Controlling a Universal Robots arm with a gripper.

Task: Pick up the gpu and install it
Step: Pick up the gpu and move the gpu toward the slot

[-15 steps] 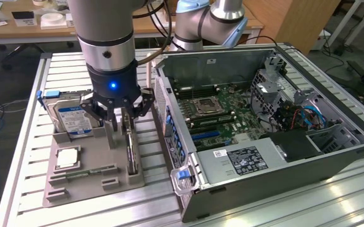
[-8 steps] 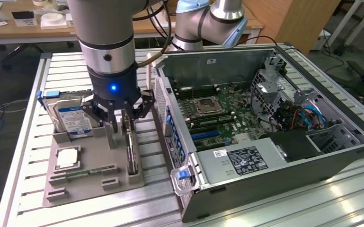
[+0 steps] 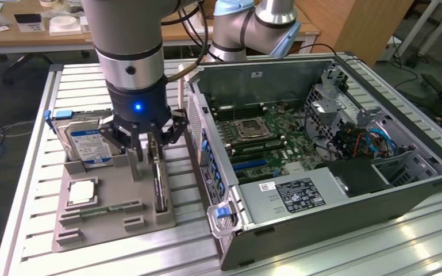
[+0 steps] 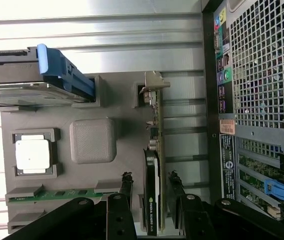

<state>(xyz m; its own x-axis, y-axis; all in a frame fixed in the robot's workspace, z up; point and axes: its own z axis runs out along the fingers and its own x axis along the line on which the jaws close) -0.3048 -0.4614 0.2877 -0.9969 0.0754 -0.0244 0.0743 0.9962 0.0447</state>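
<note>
The gpu (image 3: 160, 187) stands on its long edge in a slot of the grey holder tray (image 3: 98, 227), a thin green card with a black cooler and a silver bracket at its far end. My gripper (image 3: 145, 163) hangs straight over it, open, one finger on each side of the card. In the wrist view the gpu (image 4: 153, 160) runs between the two black fingertips (image 4: 125, 184), with a gap on both sides. Nothing is gripped.
The tray (image 4: 116, 95) also holds a hard drive (image 3: 89, 141) with a blue clip, a square processor (image 3: 81, 192) and a memory stick (image 3: 106, 210). Close to the exterior view's right of the tray lies the open computer case (image 3: 321, 167), its motherboard (image 3: 266, 132) exposed.
</note>
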